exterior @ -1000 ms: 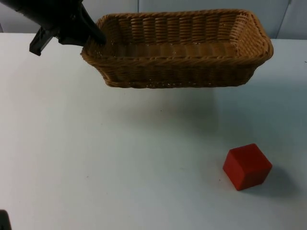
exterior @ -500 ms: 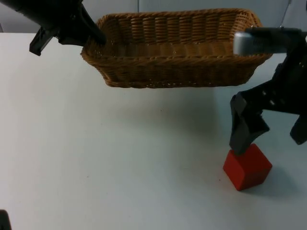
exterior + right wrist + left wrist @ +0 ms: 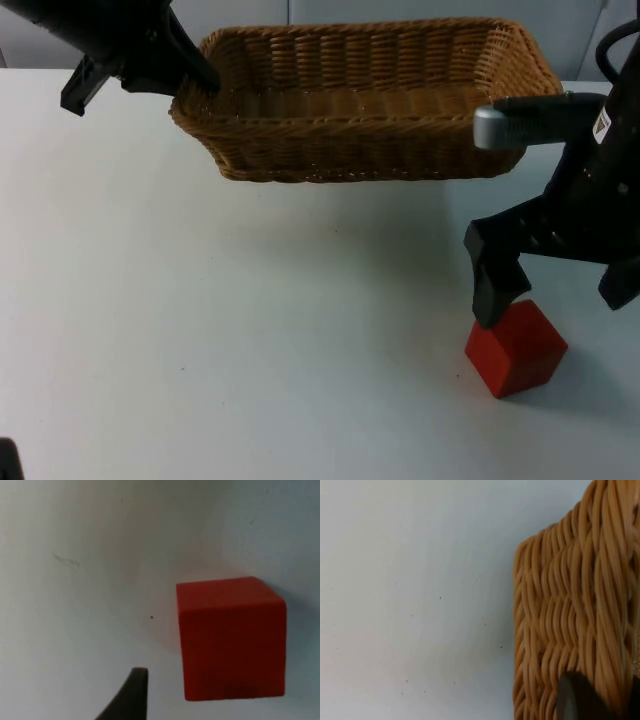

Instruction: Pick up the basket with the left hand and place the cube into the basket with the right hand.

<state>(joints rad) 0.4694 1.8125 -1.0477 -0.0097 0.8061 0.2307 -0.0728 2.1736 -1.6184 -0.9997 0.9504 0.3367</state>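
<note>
Two arms were at work over the white table top (image 3: 200, 330). The left gripper (image 3: 195, 85) was clenched on the short end wall of the long woven wicker basket (image 3: 370, 100), one black fingertip (image 3: 577, 700) pressed against the weave, and the basket hung clear of the table, its shadow lying on the surface below. Its long axis ran across the table from the left arm toward the right.

The small red cube (image 3: 516, 347) sat on the table, well apart from the basket and nearer the camera, on the right arm's side. The right gripper (image 3: 555, 290) hovered just above it with its fingers spread wide; one black finger (image 3: 492, 290) reached down beside the cube's upper left corner, the other stood off past its right side. Seen from the right wrist, the red cube (image 3: 231, 637) lay to one side of the fingertip (image 3: 131, 695) and not yet squarely between the fingers, so the closing move probably needed a small shift and a further descent first.
</note>
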